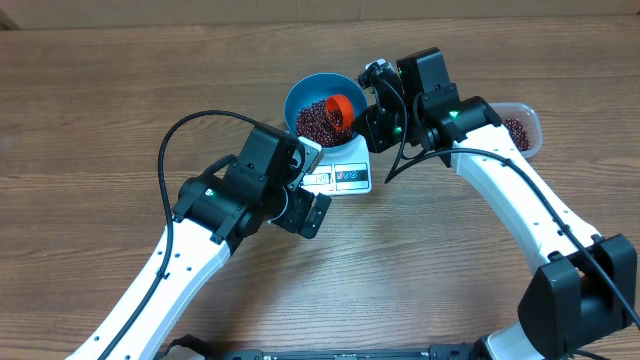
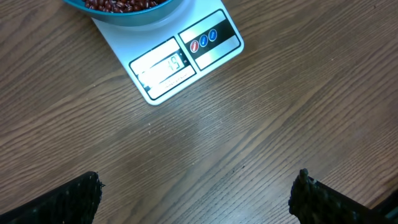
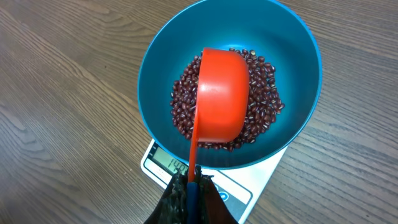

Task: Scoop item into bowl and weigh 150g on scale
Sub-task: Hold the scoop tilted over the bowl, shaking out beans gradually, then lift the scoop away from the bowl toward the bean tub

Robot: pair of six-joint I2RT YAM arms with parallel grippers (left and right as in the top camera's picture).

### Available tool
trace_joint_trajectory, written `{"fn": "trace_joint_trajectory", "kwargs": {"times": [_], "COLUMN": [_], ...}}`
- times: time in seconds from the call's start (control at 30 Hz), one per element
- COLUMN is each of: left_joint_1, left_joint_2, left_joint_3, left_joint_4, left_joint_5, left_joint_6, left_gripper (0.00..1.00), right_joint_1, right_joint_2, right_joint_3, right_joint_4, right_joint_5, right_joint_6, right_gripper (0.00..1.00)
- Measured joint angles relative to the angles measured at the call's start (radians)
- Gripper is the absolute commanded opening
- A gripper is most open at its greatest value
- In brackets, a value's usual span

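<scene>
the bowl (image 3: 155, 68) sits on the scale (image 2: 180, 56) so the beans (image 3: 264, 115) inside get weighed. the right fingers (image 3: 177, 202) pinch the scoop (image 3: 221, 93) handle, tipping it over the bowl to pour. the left fingers (image 2: 65, 202) hang wide open, empty, near the scale.

orange scoop (image 3: 222, 93) over beans (image 3: 264, 107), blue bowl (image 3: 155, 68) on scale (image 3: 245, 180)

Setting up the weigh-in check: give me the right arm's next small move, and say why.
Probably lift the orange scoop straight up, clear of the blue bowl. The right gripper holds its handle, the cup tipped over the beans and apparently emptied. The bowl sits on the scale, so any contact could skew a display I cannot read.
</scene>
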Motion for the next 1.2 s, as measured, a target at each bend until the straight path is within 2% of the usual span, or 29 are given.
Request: {"fn": "trace_joint_trajectory", "kwargs": {"times": [0.63, 0.83, 1.2], "left_joint_1": [0.000, 0.000, 0.000], "left_joint_2": [0.000, 0.000, 0.000], "left_joint_3": [0.000, 0.000, 0.000], "left_joint_4": [0.000, 0.000, 0.000], "left_joint_5": [0.000, 0.000, 0.000], "left_joint_6": [0.000, 0.000, 0.000], "left_gripper": [1.00, 1.00, 1.00], "right_joint_1": [-0.008, -0.089, -0.382], "right_joint_2": [0.000, 0.000, 0.000], "right_joint_3": [0.000, 0.000, 0.000], "right_joint_4": [0.033, 0.068, 0.063], "right_joint_5": [-0.025, -0.170, -0.566], "right_joint_6": [0.048, 0.095, 0.148], "right_gripper": [0.04, 0.04, 0.04]}}
